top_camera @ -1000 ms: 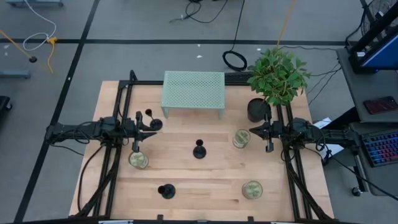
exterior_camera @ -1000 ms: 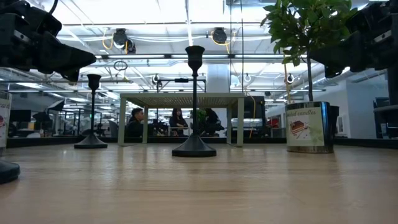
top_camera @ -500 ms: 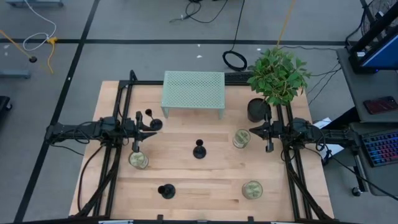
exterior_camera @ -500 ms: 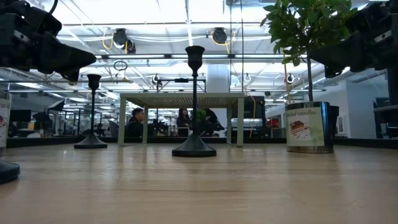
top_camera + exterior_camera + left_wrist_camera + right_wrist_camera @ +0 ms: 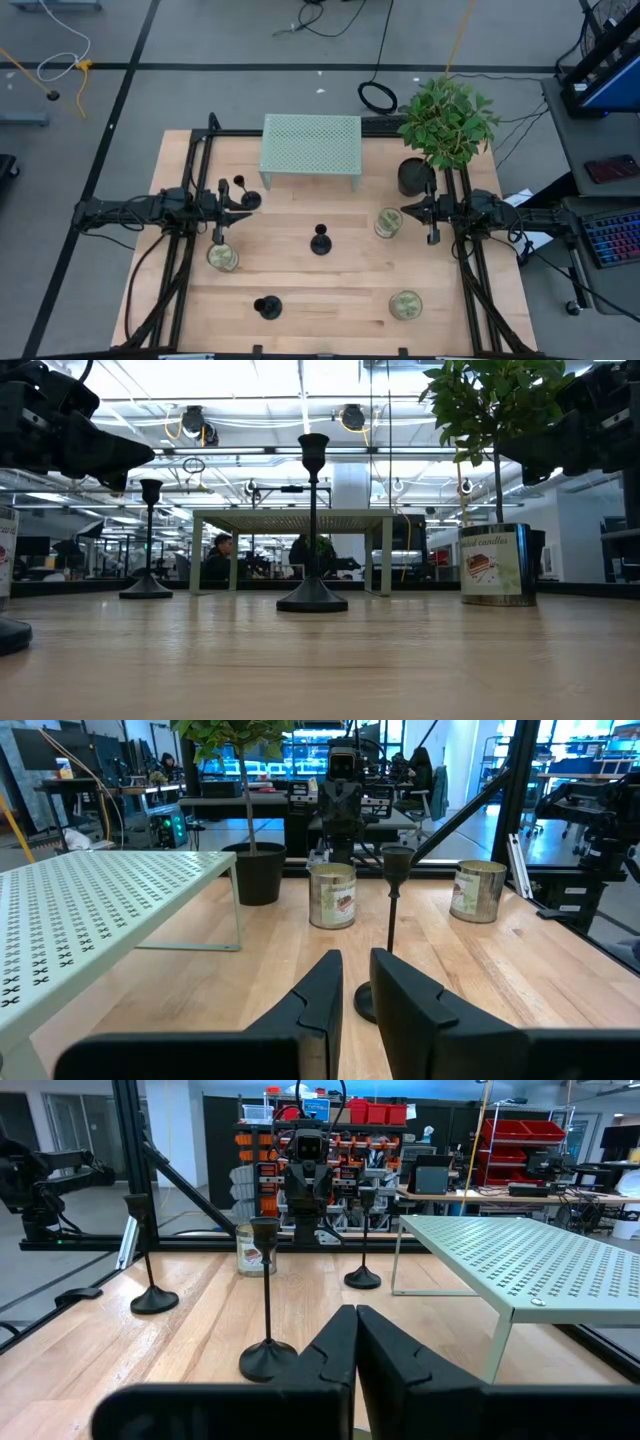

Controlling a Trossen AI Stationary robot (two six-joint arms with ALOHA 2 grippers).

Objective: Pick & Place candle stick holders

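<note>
Three black candle stick holders stand upright on their round bases on the wooden table: one at the far left (image 5: 243, 195), one in the middle (image 5: 320, 240) and one at the near left (image 5: 267, 306). My left gripper (image 5: 246, 210) hovers at the table's left side, just beside the far-left holder, its fingers (image 5: 357, 982) a narrow gap apart and empty. My right gripper (image 5: 405, 212) hovers at the right side, next to a can, shut and empty (image 5: 356, 1330). The middle holder shows ahead of both grippers in the left wrist view (image 5: 393, 910) and the right wrist view (image 5: 266, 1310).
A pale green mesh rack (image 5: 311, 148) stands at the far middle. Three greenish-gold cans stand at the left (image 5: 222, 257), the right (image 5: 388, 222) and the near right (image 5: 405, 304). A potted plant (image 5: 415, 177) stands at the far right. Bare wood lies around the middle holder.
</note>
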